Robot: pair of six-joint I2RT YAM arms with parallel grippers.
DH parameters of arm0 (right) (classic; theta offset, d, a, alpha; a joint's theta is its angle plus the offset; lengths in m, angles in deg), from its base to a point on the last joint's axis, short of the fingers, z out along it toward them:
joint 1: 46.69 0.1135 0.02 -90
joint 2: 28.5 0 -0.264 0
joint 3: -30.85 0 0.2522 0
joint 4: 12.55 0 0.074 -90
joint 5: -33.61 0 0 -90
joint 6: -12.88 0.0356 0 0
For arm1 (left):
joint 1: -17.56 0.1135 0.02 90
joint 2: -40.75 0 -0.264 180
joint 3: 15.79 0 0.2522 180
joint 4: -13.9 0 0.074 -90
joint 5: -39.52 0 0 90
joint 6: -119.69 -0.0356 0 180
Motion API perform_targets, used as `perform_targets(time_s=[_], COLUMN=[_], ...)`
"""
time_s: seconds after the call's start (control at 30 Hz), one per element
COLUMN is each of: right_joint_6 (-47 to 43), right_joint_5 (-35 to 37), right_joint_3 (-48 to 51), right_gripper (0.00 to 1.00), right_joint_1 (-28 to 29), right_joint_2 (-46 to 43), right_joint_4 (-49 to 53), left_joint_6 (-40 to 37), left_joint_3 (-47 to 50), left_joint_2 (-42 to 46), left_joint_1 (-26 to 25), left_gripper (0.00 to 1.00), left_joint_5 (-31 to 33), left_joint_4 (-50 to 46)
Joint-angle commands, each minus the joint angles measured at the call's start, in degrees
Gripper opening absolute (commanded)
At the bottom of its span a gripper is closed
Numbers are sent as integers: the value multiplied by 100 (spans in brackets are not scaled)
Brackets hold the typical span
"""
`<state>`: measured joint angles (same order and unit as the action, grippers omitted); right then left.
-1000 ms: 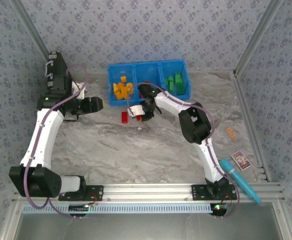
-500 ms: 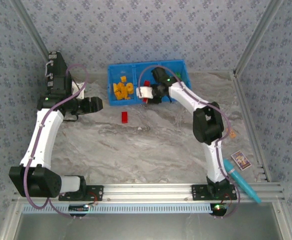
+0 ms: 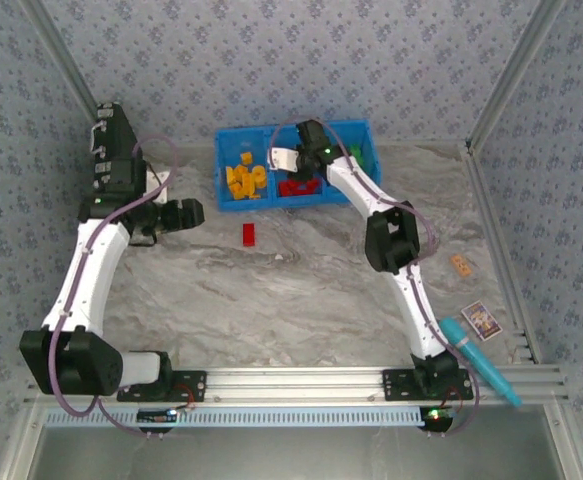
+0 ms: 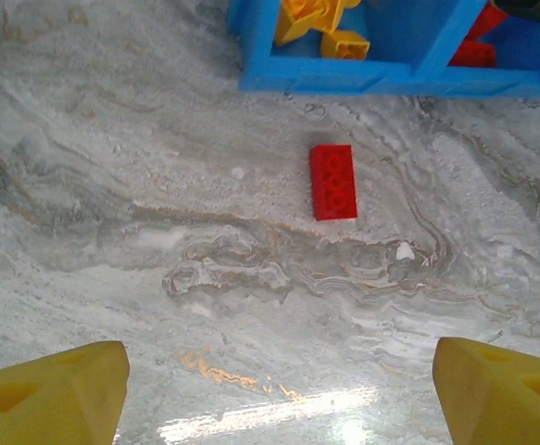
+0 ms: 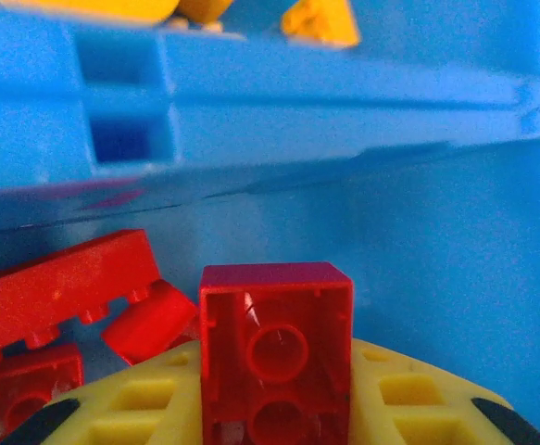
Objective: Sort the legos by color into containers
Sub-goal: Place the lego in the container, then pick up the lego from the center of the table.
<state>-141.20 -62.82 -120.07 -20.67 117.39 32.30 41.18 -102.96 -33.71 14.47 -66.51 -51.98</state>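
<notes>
**A:** Legos (image 3: 241,178), small studded plastic bricks: where now?

**B:** Orange-yellow bricks (image 3: 244,183) heaped in left compartment of bright blue three-compartment plastic bin (image 3: 220,170). Red bricks (image 3: 296,186) in middle one. Lone red brick (image 4: 332,182) flat on grey marble-look tabletop (image 3: 301,300), just in front of bin's near wall, not touching.

**A:** Edges, room to move?

**B:** Plenty mid-table, bare btwn L arm (image 3: 91,270) and rt arm (image 3: 411,290). Bin up at far edge, by patterned back wall (image 3: 271,60). Black hard case (image 3: 111,150) far left, close beside L arm. Cyan plastic tube (image 3: 476,358) and flat printed card (image 3: 479,320) near rt edge, well apart from bin. Aluminium rail (image 3: 301,380) along near edge.

**A:** Rt gripper?

**B:** Rt gripper (image 5: 276,413) inside middle compartment, starting to open around red brick (image 5: 276,357), hollow underside facing cam, yellow fingers (image 5: 140,408) at both sides. Other reds just left of it; divider to yellow compartment just ahead.

**A:** L gripper?

**B:** L gripper (image 4: 274,399) spread wide, nothing btwn yellow fingertips (image 4: 52,394), touching nothing. Hovering over bare tabletop, lone red brick ahead, well clear.
</notes>
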Motion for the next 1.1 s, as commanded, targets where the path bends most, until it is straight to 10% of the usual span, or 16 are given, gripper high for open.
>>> perform_targets(time_s=[0.0, 0.33, 0.8, 1.07], right_joint_6=[278, 484, 2201, 4059], right_joint_5=[33, -603, -730, 841], right_joint_3=[-272, -20, 3400, 6450], right_gripper=[42, 89, 99, 99], right_joint_1=[-84, -207, -152, 434], right_joint_2=[42, -374, -3703, -6380], right_joint_4=[-151, -245, -1647, -2357], left_joint_6=[258, 930, 1369, 1374], left_joint_3=[181, 895, 1025, 694], left_joint_2=[-168, -596, -1954, -2511], left_joint_1=[13, -747, -2104, -2287], left_gripper=[86, 91, 90, 88], left_joint_5=[4, 519, 2167, 2581], left_joint_4=[310, 1218, 2699, 2839])
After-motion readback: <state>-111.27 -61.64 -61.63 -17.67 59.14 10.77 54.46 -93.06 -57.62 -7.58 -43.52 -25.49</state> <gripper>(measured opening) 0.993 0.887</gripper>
